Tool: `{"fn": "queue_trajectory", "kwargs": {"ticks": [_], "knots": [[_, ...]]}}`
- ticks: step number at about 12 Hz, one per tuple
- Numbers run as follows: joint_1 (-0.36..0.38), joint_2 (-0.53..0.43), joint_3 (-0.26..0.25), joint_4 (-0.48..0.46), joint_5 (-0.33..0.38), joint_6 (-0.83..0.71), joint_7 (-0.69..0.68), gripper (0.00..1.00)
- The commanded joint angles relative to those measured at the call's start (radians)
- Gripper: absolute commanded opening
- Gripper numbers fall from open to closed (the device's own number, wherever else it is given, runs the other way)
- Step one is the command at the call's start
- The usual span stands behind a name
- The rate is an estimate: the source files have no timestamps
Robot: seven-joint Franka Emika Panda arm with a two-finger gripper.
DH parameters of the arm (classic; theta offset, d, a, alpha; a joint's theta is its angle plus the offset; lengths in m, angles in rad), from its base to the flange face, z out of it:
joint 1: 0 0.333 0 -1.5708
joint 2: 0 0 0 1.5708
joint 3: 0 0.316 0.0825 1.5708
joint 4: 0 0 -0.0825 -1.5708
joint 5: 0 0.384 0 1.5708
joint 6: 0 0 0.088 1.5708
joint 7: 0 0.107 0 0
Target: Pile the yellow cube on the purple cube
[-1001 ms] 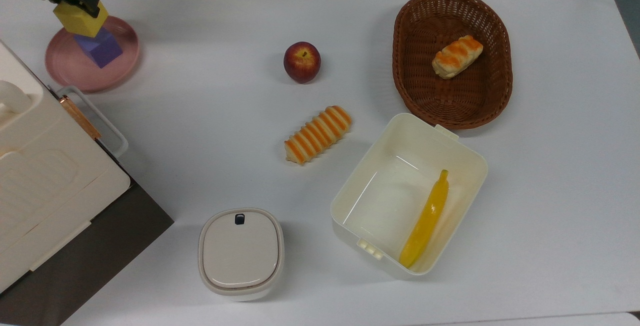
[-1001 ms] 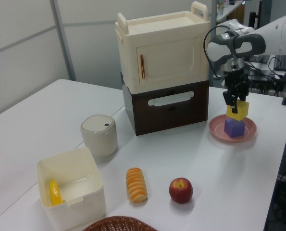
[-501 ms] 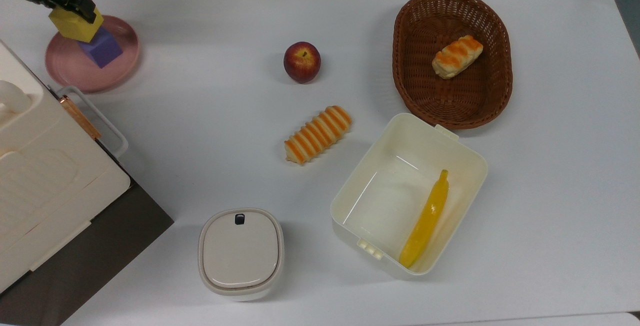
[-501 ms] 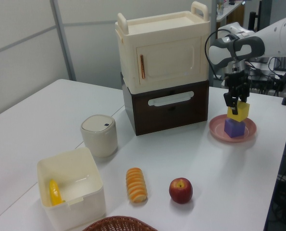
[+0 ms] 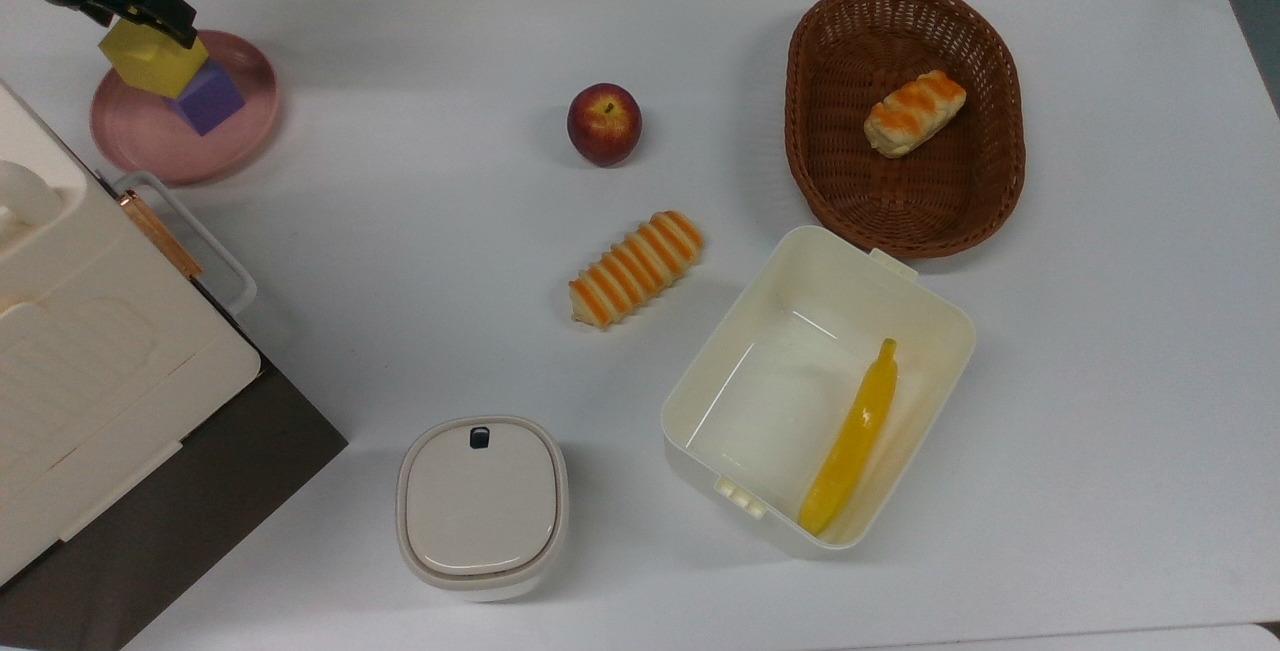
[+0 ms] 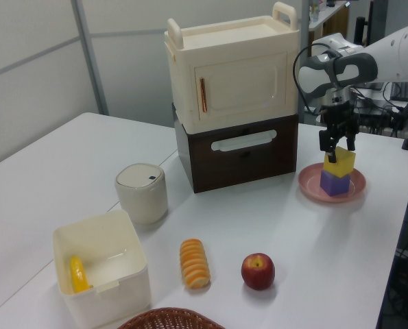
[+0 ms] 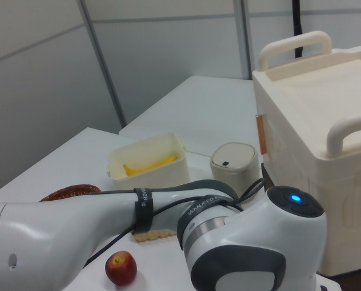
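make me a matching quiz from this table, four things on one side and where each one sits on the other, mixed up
Things:
1. yellow cube
2. banana
3. apple
4. short bread roll

Places:
A. in the wicker basket
B. on the bare white table
C. on top of the purple cube
D. in the open cream box

Pairs: 1-C, 2-D, 3-B, 4-A

obstacle: stacked cabinet point(image 6: 234, 103) close beside pink plate point(image 5: 150, 146) | free: open table point(image 5: 420, 131) between plate and apple point(image 5: 604, 123)
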Motion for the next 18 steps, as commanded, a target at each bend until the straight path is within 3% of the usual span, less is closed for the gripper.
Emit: {"fn": "queue_trajectory", "kwargs": {"ticks": [1,7,14,18], "knots": [[0.005,-0.056,-0.004,0.001,-0.011,-0.005,0.001,1.00],[0.025,-0.105,0.018,0.067,-0.006,-0.122,0.054,1.00],[0.292,-0.130,0.026,0.165,0.003,-0.125,0.304,1.00],[0.479,-0.173,0.026,0.170,-0.008,-0.123,0.393,1.00]]}}
